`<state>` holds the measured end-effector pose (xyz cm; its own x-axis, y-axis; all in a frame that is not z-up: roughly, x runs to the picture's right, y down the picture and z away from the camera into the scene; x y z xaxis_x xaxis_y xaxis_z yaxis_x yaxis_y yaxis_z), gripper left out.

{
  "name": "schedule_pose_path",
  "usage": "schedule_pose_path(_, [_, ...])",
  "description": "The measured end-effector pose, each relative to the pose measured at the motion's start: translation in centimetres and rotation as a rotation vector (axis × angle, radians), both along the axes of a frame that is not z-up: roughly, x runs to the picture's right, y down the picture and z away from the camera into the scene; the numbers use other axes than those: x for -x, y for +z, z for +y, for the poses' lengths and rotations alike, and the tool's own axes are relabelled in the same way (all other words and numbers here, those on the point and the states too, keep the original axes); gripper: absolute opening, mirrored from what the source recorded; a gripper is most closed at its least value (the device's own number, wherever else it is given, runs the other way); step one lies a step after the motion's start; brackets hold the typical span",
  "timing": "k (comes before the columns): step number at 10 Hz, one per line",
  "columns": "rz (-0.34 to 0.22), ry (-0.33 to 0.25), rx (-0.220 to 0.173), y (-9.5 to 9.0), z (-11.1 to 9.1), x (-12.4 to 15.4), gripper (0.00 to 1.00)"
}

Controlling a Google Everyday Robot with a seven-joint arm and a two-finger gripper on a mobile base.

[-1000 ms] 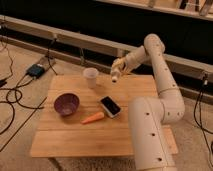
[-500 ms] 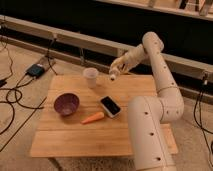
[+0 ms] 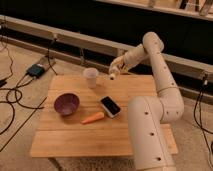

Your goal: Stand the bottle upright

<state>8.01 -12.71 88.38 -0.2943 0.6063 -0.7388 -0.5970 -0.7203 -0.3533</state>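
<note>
Lab: floor cables (image 3: 14, 96), wooden table (image 3: 100, 137)

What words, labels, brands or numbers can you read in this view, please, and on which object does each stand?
None can be read.
The shut gripper above the far edge of the wooden table beside the white cup shows no legible label.
Any marking on the dark flat object near the carrot is too blurred.

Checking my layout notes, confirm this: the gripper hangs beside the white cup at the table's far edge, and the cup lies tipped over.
One thing is wrong: the white cup stands upright, as the camera view shows. The gripper hangs beside it at the far edge of the table.
</note>
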Motion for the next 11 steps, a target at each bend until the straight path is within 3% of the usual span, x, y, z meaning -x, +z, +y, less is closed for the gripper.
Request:
schedule_pose_path(3, [0.014,0.253,-0.077,1.0,-4.7,-1.8,0.0])
schedule_pose_path(5, [0.007,0.385,-0.086,1.4,-6.6,-2.6,0.0])
schedule_pose_path(7, [-0.02,0.454,-0.063,1.5,-7.3,-1.9,0.0])
schedule_pose_path(11, [-0.067,0.606,0.044,2.1,-8.2,-0.2,0.0])
